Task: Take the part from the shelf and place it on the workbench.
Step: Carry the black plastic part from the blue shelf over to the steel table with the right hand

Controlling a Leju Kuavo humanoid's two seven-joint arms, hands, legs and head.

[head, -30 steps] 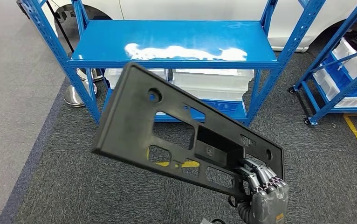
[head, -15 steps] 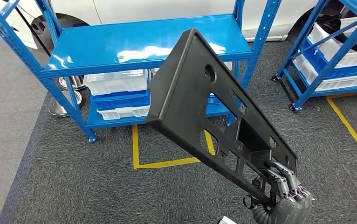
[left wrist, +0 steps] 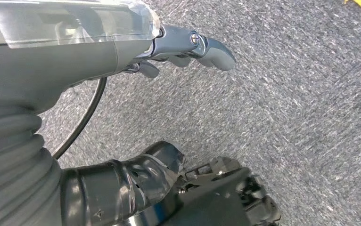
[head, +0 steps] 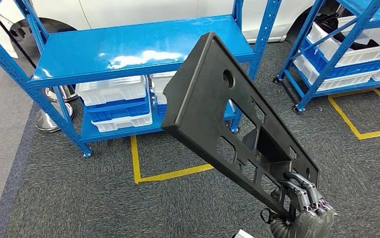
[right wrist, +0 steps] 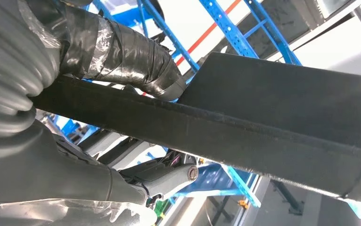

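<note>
The part [head: 213, 94] is a long black plastic panel with several cut-outs. It slants up and to the left in front of me, above the carpet. My right hand [head: 307, 213] grips its lower end at the bottom right of the head view. In the right wrist view the panel's edge [right wrist: 273, 122] runs across the picture, with the taped thumb [right wrist: 122, 52] pressed on one side and the fingers [right wrist: 169, 176] on the other. My left hand [left wrist: 98, 52] hangs over the grey carpet with its fingers apart and nothing in it.
A blue steel shelf [head: 128, 47] stands ahead with a bare top board and white bins [head: 113, 94] on its lower level. A second blue rack [head: 337, 49] with bins stands at the right. Yellow tape lines [head: 168, 173] mark the carpet. A white car [head: 128, 12] is behind.
The whole picture has shifted, so the camera has turned and the shelf now sits further left. The panel has swung from nearly face-on to more edge-on, still held by my right hand.
</note>
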